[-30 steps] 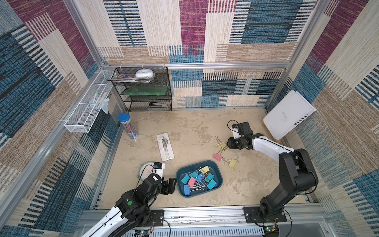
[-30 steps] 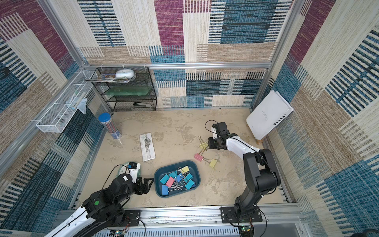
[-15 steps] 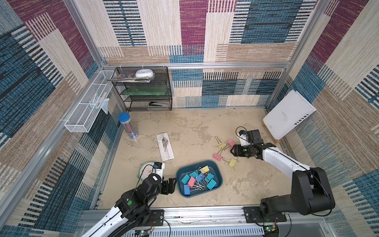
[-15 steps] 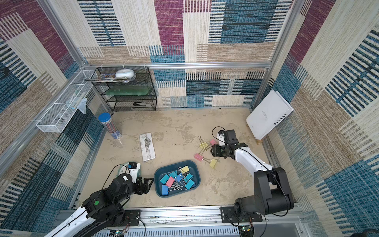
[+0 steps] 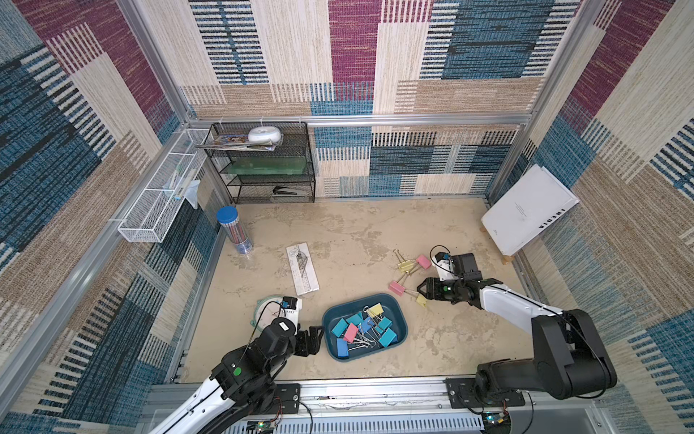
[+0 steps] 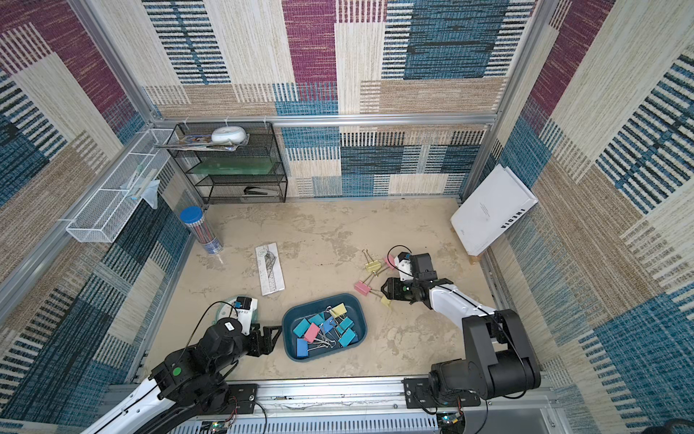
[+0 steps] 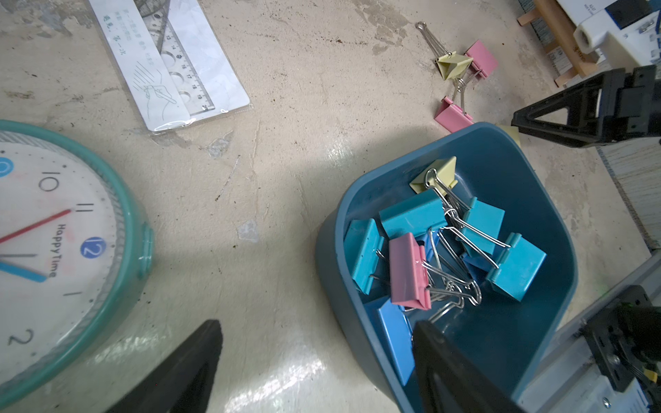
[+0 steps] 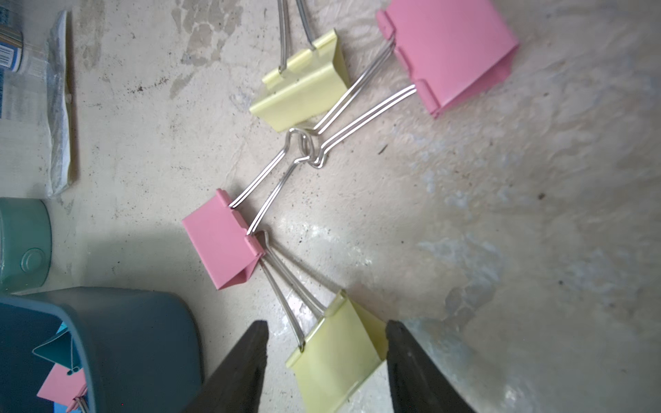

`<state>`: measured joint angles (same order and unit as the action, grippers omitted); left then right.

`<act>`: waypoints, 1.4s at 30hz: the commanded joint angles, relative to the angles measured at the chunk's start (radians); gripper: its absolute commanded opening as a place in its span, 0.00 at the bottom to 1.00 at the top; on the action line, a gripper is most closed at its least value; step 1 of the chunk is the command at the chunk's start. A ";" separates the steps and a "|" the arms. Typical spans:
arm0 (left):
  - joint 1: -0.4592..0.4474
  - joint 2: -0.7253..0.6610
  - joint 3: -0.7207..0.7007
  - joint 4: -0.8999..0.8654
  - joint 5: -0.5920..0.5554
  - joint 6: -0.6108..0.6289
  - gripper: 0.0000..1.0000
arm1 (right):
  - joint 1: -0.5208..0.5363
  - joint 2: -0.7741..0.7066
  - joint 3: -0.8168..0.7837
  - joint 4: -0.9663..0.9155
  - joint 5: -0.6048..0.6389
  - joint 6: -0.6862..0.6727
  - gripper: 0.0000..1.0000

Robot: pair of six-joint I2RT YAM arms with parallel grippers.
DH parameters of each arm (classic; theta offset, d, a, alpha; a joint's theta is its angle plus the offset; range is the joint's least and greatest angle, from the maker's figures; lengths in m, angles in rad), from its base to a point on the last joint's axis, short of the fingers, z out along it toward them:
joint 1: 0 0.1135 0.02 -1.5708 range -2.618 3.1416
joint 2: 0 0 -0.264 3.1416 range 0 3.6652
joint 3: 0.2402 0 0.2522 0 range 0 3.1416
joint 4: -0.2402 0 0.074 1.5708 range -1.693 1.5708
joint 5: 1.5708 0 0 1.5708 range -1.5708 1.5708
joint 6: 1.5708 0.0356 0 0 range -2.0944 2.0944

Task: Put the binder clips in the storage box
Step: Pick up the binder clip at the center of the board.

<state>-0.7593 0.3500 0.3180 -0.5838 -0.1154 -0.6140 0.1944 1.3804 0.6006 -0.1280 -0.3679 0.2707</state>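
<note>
Right wrist view alone shows right gripper (image 8: 327,323) straddling yellow clip (image 8: 339,357)

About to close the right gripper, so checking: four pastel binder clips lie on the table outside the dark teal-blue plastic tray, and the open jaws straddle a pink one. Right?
No: the right gripper straddles a pale yellow binder clip, not a pink one, as the right wrist view shows. The rest holds: four clips lie outside the dark teal-blue plastic tray, jaws open.

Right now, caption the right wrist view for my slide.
Open right tool straddles a yellow binder clip beside the storage box.
</note>
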 commanded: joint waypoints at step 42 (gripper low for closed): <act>0.000 -0.006 -0.003 0.016 0.007 0.011 0.87 | 0.297 -0.014 0.006 -0.137 0.268 0.027 0.67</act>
<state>-0.7593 0.3458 0.3180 -0.5838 -0.1085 -0.6106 0.4835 1.3750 0.6037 -0.2287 -0.1333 0.2993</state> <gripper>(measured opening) 0.874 0.669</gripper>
